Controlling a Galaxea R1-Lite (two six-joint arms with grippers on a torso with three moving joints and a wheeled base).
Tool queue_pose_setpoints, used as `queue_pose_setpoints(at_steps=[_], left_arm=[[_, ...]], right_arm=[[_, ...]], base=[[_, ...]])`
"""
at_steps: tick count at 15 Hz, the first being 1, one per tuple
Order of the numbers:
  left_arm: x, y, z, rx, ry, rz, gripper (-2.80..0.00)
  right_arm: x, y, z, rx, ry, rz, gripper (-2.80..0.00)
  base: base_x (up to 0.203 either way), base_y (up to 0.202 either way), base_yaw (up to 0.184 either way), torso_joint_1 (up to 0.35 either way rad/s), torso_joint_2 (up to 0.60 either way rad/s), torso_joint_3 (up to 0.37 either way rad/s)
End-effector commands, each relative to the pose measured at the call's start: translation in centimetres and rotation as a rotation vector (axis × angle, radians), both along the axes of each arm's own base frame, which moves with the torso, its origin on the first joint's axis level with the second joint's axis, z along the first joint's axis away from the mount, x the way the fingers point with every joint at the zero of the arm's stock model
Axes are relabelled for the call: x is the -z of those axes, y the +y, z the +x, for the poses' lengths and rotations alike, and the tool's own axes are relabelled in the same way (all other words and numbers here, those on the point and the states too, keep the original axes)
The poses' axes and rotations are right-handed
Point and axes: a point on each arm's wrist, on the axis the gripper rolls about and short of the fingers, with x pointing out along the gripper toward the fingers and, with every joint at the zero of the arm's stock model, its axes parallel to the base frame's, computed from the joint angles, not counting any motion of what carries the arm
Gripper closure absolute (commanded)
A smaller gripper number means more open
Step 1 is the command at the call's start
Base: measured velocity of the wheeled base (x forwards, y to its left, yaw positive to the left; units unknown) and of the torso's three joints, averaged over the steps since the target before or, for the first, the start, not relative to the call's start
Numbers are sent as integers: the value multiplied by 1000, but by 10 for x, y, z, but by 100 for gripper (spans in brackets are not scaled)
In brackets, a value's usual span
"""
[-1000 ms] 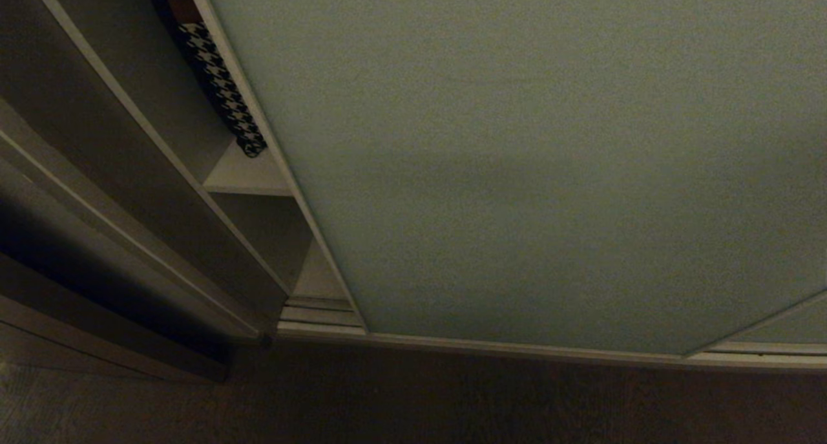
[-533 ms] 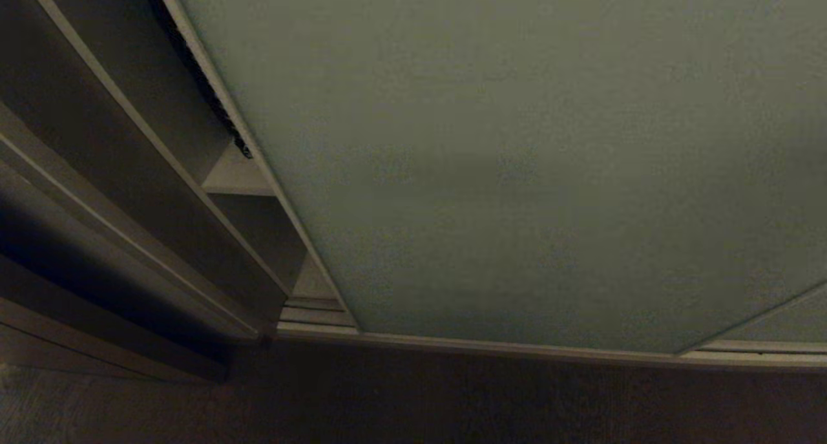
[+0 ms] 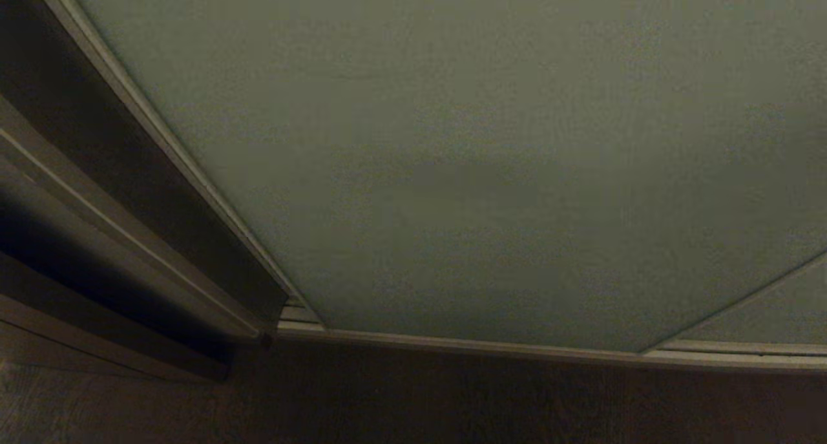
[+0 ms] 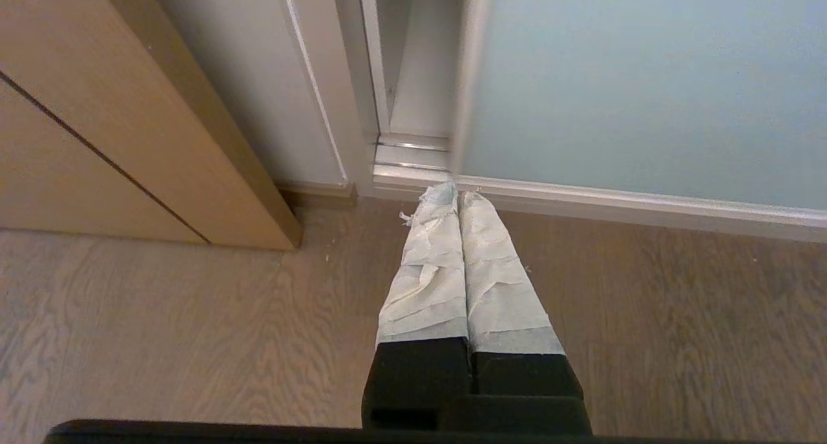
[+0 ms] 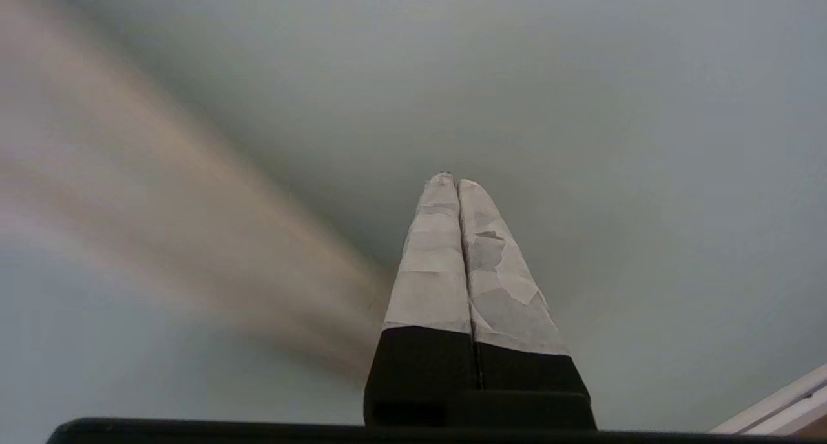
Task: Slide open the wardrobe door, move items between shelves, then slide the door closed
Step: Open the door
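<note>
The sliding wardrobe door [image 3: 491, 159] is being driven leftward — the gap seen a second ago at upper left, with the houndstooth bag, is now covered. The right gripper [image 5: 450, 180], fingers pressed together, is pointing at the panel; closing is judged nearly finished. The left gripper [image 4: 452, 190] is parked, fingers together.

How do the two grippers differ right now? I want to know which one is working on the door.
The right gripper points straight at the pale grey-green sliding wardrobe door, tips close to its face; the left gripper points down toward the wooden floor beside the floor track. The panel fills most of the right gripper's surroundings; the left's include brown panelling. Both are shut, empty and tape-wrapped.
</note>
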Motion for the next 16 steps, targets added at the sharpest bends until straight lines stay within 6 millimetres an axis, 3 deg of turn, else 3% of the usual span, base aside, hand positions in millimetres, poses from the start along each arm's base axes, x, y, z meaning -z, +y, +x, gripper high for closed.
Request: queue_pose_setpoints(at_steps=[1, 10, 16], left_arm=[[0, 0, 0, 0, 1, 0, 0], [0, 0, 0, 0, 1, 0, 0], [0, 0, 0, 0, 0, 0, 0]], right_arm=[[2, 11, -5, -5, -2, 3, 0], [1, 32, -6, -30, -20, -31, 0], [-8, 57, -10, 98, -18, -254, 0]], base=[[0, 0, 0, 0, 0, 0], [0, 0, 0, 0, 0, 0], [0, 0, 0, 0, 0, 0]])
